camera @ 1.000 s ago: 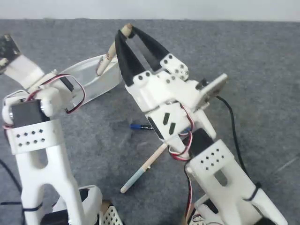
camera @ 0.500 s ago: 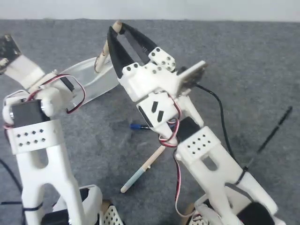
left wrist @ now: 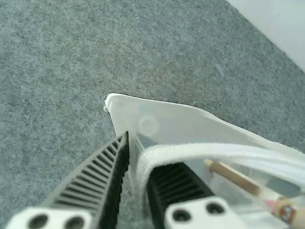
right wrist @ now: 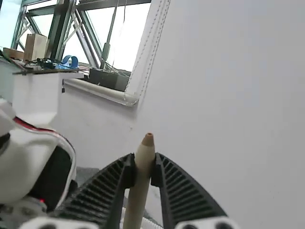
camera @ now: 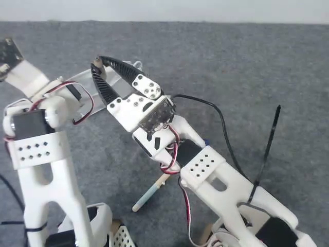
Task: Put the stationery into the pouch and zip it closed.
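Two arms, one pouch, and two pencils counted from above.

Nearest, on the grey surface [camera: 288, 77] between the arm bases: loose pencil [camera: 149, 195], bare wood with a pale blue near end. Lies slantwise, far end tucked under the right arm [camera: 205, 170].

Farther out: right gripper [camera: 98, 64], raised over the pouch [camera: 77, 81]. Jaws pinched tight on the held pencil [right wrist: 145, 143], plain wood, its blunt brownish tip poking just past the fingertips.

Farthest, beyond the left arm [camera: 36, 144]: the pouch itself, held up off the surface. Clear plastic, with a white zip band along the mouth. Left gripper [left wrist: 136, 152] at its rim, jaws closed down on the pouch, one outside the wall and one under the white band. Wooden shaft [left wrist: 233, 176] showing through the clear wall; cannot tell whether it is the held pencil or another.
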Robot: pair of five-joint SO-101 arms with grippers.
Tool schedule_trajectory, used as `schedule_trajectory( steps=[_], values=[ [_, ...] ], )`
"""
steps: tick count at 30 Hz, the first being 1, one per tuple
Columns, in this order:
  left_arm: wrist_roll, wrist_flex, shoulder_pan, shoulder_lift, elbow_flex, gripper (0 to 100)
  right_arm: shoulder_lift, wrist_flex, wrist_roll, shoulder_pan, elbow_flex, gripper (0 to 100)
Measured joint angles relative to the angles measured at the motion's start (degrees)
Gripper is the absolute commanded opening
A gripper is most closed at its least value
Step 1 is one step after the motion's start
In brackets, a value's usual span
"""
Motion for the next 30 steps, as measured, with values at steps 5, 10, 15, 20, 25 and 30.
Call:
schedule_trajectory(
  steps=[5, 10, 15, 20, 25, 30],
  values=[
    [0.00, 0.00, 0.00, 0.00, 0.00, 1, -0.09, 0.00, 0.44, 0.35, 3.08, 16.1],
    [0.00, 0.00, 0.00, 0.00, 0.00, 1, -3.43, 0.00, 0.44, 0.44, 5.54, 13.7],
    [0.00, 0.00, -0.09, 0.00, 0.00, 1, -9.76, 2.46, 0.26, 3.43, 6.15, 13.9],
    [0.00, 0.00, -0.09, 0.00, 0.00, 1, -14.77, 12.66, -8.62, 7.38, 5.98, 14.0],
    [0.00, 0.00, -0.09, 0.00, 0.00, 1, -15.38, 27.34, -17.32, 11.96, 0.88, 14.1],
    [0.00, 0.00, -0.09, 0.00, 0.00, 1, -15.38, 39.65, -19.87, 14.42, -2.02, 14.1]
  ],
)
